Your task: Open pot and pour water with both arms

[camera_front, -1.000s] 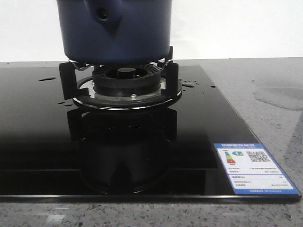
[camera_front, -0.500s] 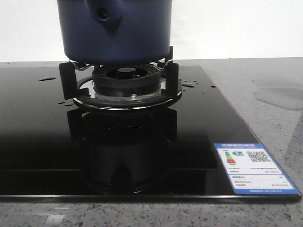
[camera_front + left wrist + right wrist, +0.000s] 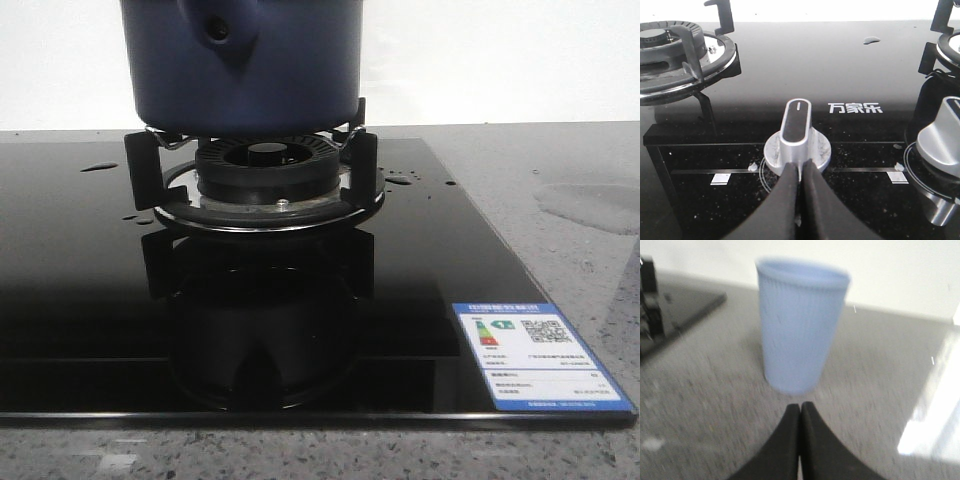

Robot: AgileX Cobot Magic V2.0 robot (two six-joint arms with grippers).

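Checking both wrists, we saw left gripper low over the hob, fingers pressed together, tips just at the silver knob, right gripper likewise closed, empty, near the pale blue cup, pot sat on the burner stand.

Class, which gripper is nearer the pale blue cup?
The right gripper: shut, pointing at the pale blue cup just ahead. The left gripper is shut at a stove knob, no cup in view.

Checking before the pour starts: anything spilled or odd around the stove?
Yes. Water is already out: droplets sit on the black glass cooktop beside the burner, and a wet patch marks the grey counter to the right. The pot sits squarely.
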